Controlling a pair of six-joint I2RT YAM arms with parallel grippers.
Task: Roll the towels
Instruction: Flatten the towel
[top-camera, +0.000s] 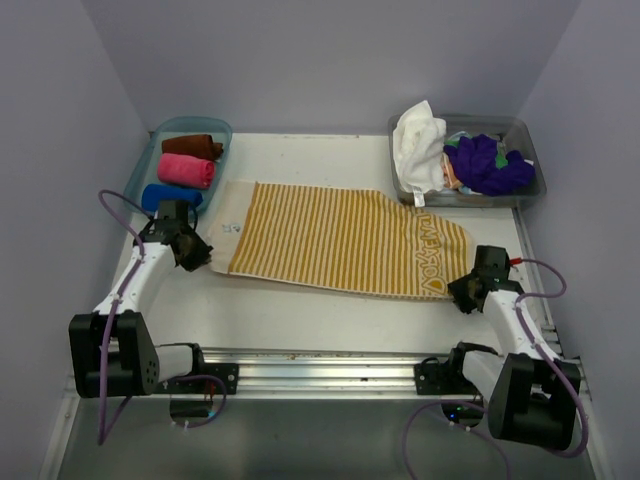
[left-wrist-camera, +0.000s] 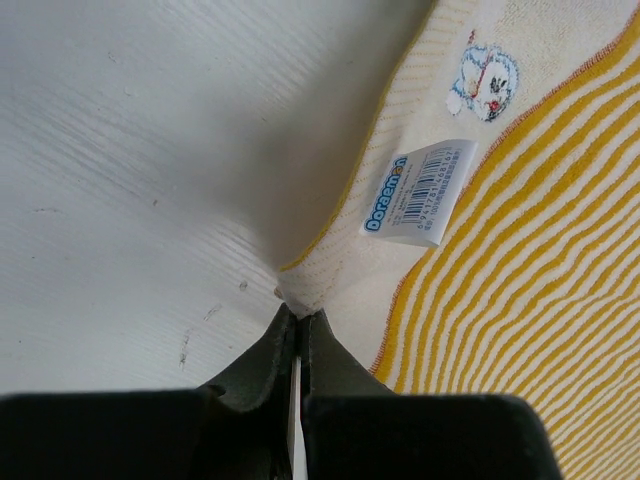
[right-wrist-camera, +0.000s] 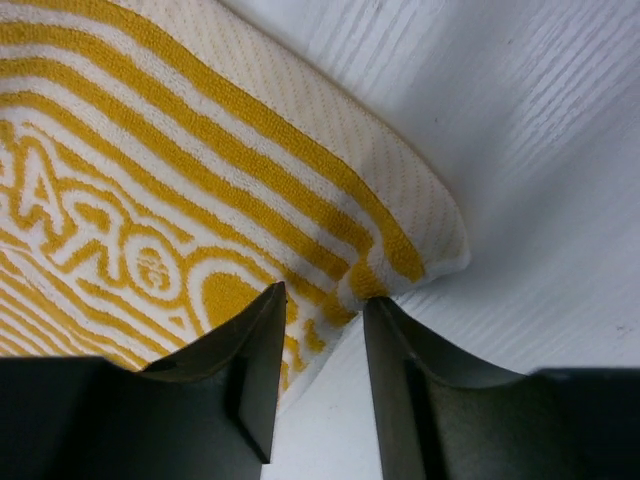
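We judged the striped towel (top-camera: 330, 240) soft and limp, best taken by corners: the left end effector (left-wrist-camera: 300, 320) pinched one, the right end effector (right-wrist-camera: 323, 300) stood half-wide around another.

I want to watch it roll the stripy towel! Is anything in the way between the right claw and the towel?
No, nothing visible is in the way. The right gripper is open around a corner of the striped towel, low over the table. The left gripper is shut on a corner at the other end.
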